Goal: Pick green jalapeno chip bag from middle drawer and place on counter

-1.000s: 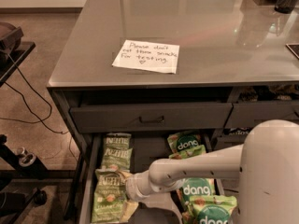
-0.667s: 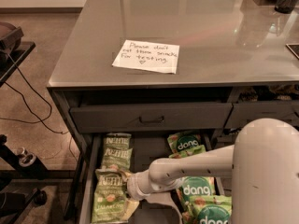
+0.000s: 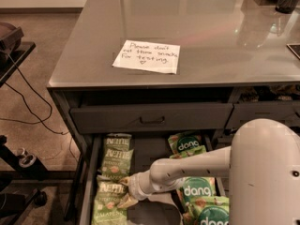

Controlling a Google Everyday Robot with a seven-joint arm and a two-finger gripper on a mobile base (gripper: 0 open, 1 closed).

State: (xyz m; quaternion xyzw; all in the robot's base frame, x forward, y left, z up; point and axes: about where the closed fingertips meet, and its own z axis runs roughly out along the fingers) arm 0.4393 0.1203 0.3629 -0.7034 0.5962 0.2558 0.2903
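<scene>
The middle drawer (image 3: pixel 151 154) stands pulled open below the counter (image 3: pixel 211 27). Several olive-green jalapeno chip bags lie in a column along its left side; one is at the back (image 3: pixel 116 159) and one nearer the front (image 3: pixel 107 209). My gripper (image 3: pixel 125 198) reaches in from the right on the white arm (image 3: pixel 187 168). It sits low in the drawer against the right edge of the front bags. The wrist hides part of the drawer floor.
Brighter green "dang" bags (image 3: pixel 198 191) fill the drawer's right side under my arm. The drawer above (image 3: pixel 152 118) shows a bar-handled front panel. A white handwritten note (image 3: pixel 146 56) lies on the counter. A black cart (image 3: pixel 9 39) and cables stand at the left.
My arm's large white housing has shifted slightly left. The gripper has moved slightly lower beside the olive-green bags, and the bags have not moved.
</scene>
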